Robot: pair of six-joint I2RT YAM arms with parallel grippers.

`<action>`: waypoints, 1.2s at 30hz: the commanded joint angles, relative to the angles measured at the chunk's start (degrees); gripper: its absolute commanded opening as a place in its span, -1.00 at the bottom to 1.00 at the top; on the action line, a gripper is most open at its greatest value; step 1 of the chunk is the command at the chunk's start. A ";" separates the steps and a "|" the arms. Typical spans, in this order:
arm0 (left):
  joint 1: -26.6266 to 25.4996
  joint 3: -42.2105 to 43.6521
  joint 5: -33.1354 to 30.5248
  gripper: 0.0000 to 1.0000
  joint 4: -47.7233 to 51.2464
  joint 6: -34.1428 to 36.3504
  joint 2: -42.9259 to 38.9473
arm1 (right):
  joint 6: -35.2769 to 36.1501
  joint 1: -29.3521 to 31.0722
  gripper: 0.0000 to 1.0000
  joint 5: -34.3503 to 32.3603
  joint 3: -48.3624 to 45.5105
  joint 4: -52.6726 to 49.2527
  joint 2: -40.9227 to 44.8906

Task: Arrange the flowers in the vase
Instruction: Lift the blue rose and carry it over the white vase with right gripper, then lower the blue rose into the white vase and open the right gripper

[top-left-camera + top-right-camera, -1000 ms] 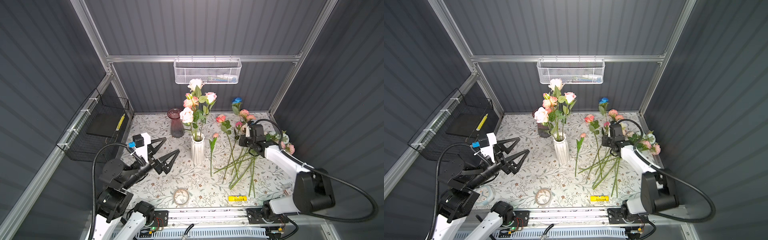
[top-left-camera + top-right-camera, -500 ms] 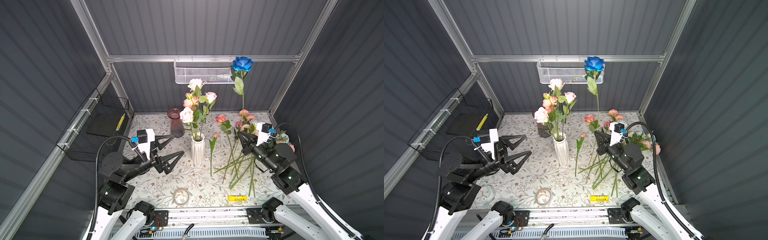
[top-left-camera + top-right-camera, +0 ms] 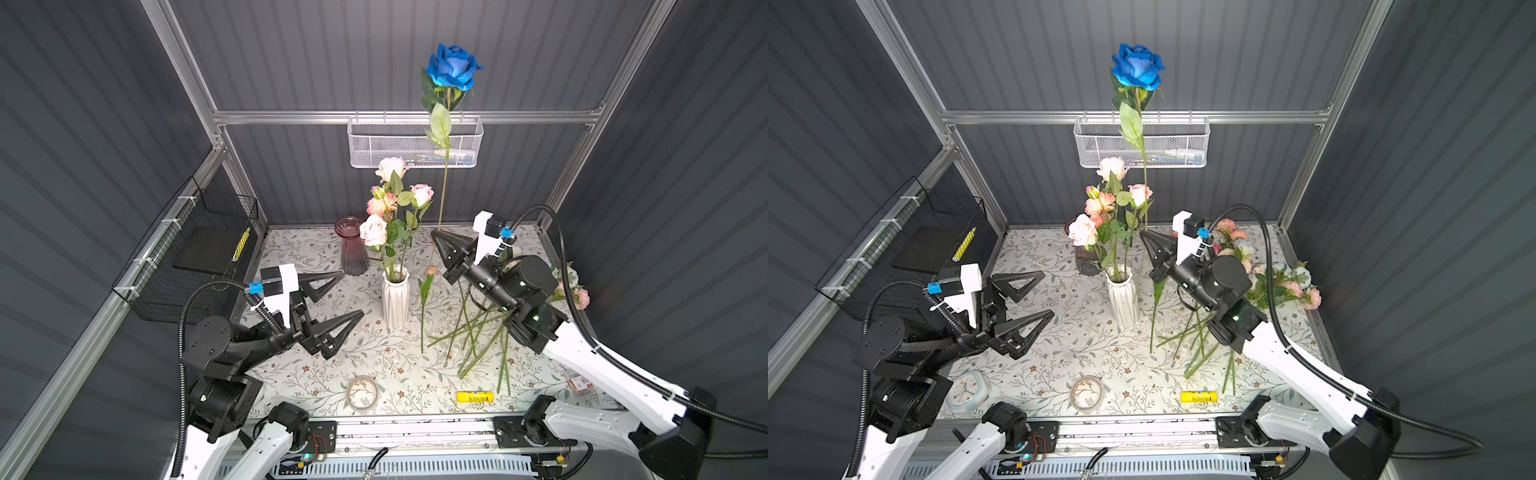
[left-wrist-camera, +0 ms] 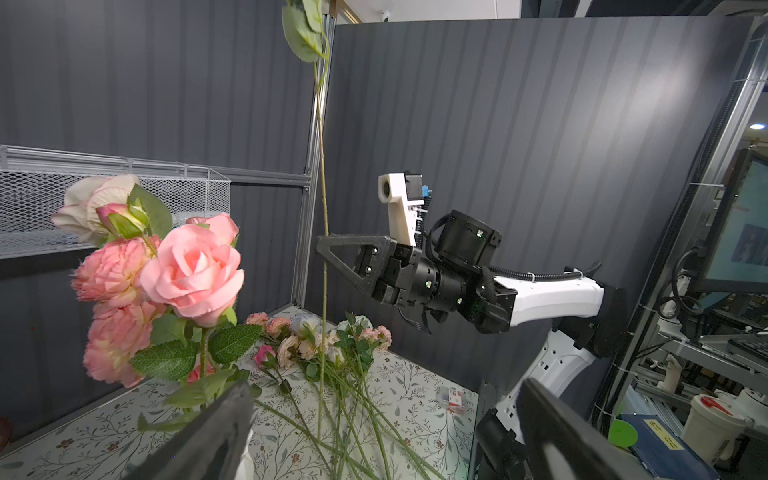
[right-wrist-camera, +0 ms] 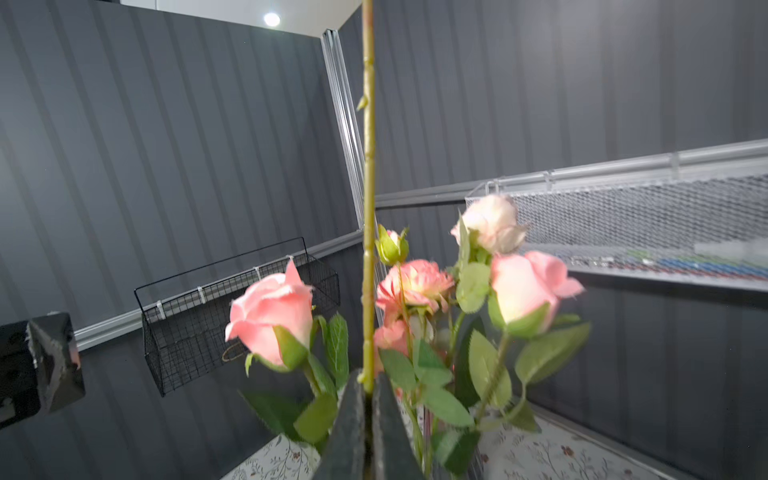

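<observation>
over the floral surface (image 3: pixel 324 374), the right pincer (image 3: pixel 434 234) is clamped on the blue rose (image 3: pixel 453 68), stem upright; the white vase (image 3: pixel 395 299) stands just left of it. the left pincer (image 3: pixel 352 294), spread apart, sits farther left.

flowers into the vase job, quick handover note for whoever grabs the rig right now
Right gripper: shut on the blue rose stem, held upright, beside the white vase, not in it.
Left gripper: open, empty, hovering left of the vase.
Done: several pink and cream flowers stand in the vase.
Left: seat the blue rose, then the loose flowers lying right of the vase.
</observation>
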State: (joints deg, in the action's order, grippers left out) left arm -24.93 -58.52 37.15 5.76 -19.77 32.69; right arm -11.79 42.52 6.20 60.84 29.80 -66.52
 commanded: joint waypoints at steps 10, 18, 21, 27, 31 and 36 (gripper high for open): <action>-0.12 -0.56 -1.02 1.00 3.73 0.18 -0.38 | 10.73 0.68 -1.00 -3.39 11.49 8.10 -16.62; -0.10 0.35 -0.93 0.99 3.21 0.35 -0.42 | 9.00 1.54 -0.88 -3.74 5.12 10.78 -19.28; -0.11 0.83 -1.20 1.00 3.03 0.51 -0.61 | 6.42 2.39 -0.14 -4.87 -0.21 12.72 -17.31; -0.10 1.30 -2.25 0.99 2.59 0.50 -0.77 | 1.25 2.74 0.28 -5.79 -7.99 13.72 -10.48; -0.03 2.31 -4.54 1.00 1.58 0.04 -1.94 | -2.12 2.83 0.38 -5.95 -13.20 12.98 -4.08; -0.06 4.37 -8.34 0.99 0.87 -0.67 -3.85 | -5.27 2.74 0.45 -9.97 -20.43 7.45 6.18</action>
State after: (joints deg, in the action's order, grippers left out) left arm -24.93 -54.98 31.70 8.14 -19.81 30.06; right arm -13.96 45.17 -0.21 43.27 39.79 -64.51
